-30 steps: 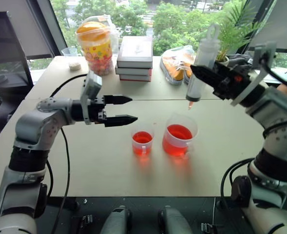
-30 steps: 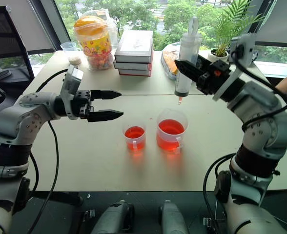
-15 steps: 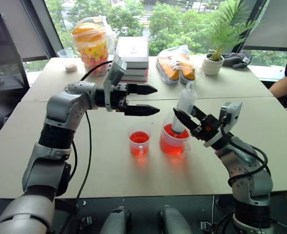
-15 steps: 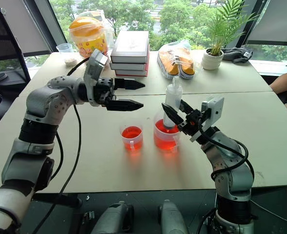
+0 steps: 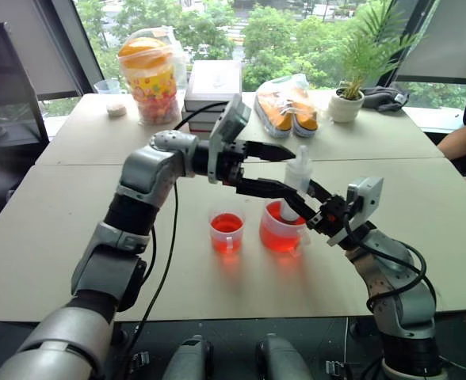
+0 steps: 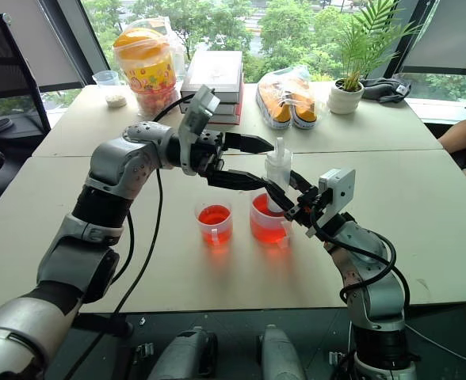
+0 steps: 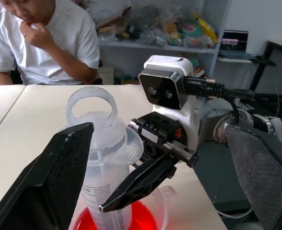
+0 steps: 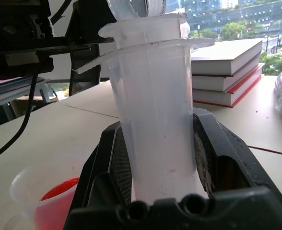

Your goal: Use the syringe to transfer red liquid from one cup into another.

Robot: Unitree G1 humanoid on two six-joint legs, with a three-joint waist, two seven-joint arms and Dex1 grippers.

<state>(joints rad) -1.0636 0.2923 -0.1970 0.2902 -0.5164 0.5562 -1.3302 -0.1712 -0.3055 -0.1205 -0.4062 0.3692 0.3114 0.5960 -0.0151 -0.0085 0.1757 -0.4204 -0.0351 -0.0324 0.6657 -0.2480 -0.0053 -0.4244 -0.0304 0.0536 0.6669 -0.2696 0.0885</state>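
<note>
The clear syringe (image 6: 278, 170) stands tilted with its tip down in the larger cup (image 6: 258, 229), which holds red liquid (image 6: 262, 208). My right gripper (image 6: 280, 192) is shut on the syringe barrel (image 8: 155, 129), with a black finger on each side. My left gripper (image 6: 271, 165) reaches in level from the left and is open. Its fingers (image 7: 64, 172) stand wide on either side of the white plunger top (image 7: 92, 103), without touching it. The smaller cup (image 6: 215, 223), also with red liquid in it, stands just left of the larger one.
At the back of the table are a stack of books (image 5: 215, 83), a candy jar (image 5: 148, 75), a bag with orange shoes (image 5: 284, 107) and a potted plant (image 5: 348, 99). A person (image 7: 40, 38) sits at the table's right side.
My right gripper has brought the syringe down from above the table into the larger cup. My left gripper, still open, has swung right until it stands around the plunger top.
</note>
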